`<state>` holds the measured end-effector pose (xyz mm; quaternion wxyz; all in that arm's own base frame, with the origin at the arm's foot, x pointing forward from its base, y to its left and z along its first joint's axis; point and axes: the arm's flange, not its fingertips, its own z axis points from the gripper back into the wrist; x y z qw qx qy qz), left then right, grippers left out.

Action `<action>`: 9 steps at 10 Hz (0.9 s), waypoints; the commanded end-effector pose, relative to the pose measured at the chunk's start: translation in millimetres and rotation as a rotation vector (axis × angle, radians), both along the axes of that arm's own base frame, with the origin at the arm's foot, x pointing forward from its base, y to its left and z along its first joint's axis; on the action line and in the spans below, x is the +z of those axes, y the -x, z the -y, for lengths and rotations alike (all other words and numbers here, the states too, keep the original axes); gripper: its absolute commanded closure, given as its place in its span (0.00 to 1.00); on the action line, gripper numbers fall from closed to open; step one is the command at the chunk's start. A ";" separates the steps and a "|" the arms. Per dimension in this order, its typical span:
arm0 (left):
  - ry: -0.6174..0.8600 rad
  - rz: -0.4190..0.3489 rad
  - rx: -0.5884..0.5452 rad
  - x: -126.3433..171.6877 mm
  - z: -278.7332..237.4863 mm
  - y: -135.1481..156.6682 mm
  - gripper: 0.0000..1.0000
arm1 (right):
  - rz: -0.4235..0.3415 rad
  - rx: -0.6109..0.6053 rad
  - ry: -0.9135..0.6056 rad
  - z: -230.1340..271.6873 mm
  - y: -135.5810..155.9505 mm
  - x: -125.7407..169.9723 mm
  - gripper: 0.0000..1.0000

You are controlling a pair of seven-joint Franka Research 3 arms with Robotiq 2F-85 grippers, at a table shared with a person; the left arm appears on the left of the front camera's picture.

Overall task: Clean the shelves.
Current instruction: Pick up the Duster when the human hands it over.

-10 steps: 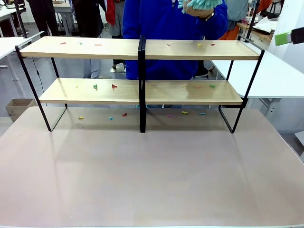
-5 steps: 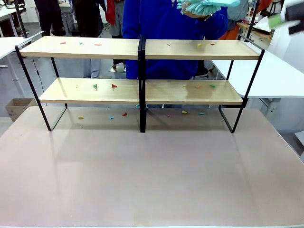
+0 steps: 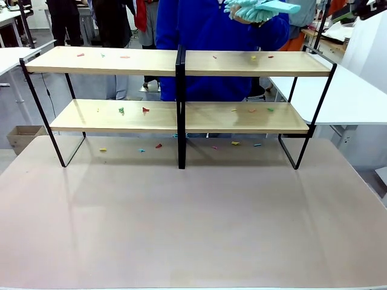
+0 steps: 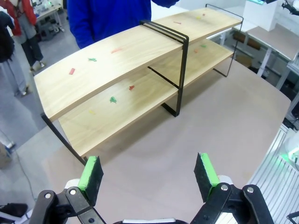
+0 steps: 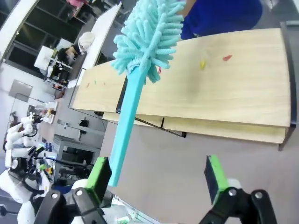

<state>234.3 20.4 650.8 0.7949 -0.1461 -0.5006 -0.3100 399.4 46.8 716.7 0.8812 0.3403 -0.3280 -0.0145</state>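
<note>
The shelves [image 3: 121, 60] stand across the far half of the desk [image 3: 193, 229], at 12 o'clock from the robot, with their black centre post in the middle. Behind them a person in a blue top [image 3: 205, 30] holds a teal chenille duster [image 3: 257, 9] in one hand [image 3: 245, 13] above the right half of the upper board. White side tables [image 3: 351, 96] flank the desk at 3 and 9 o'clock, and an open cardboard box [image 3: 21, 136] sits on the floor at 9 o'clock; its contents cannot be seen.

Small coloured scraps [image 3: 124, 57] are scattered on both boards and on the desk beneath the lower one.

The left end effector [image 4: 148, 163] hangs over bare desk with its fingers spread wide and nothing between them, the shelves [image 4: 117, 60] at its 12 o'clock.

The right end effector [image 5: 157, 163] is also spread wide. The duster [image 5: 134, 91] reaches in from 12 o'clock, and its handle tip ends just beside the pad at 9 o'clock; whether they touch is hard to make out. The shelves [image 5: 224, 88] lie beyond.
</note>
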 end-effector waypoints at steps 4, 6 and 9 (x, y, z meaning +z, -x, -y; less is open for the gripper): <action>0.004 -0.001 -0.006 -0.4 0.7 -0.3 0.00 | -0.259 -0.073 -0.343 -42.1 -84.1 -10.5 0.00; 0.004 -0.001 -0.006 -0.4 0.7 -0.3 0.00 | -0.282 -0.067 -0.420 -39.9 -92.6 -18.8 0.00; 0.004 -0.001 -0.006 -0.4 0.7 -0.3 0.00 | -0.298 -0.058 -0.429 -34.9 -94.2 -20.8 0.02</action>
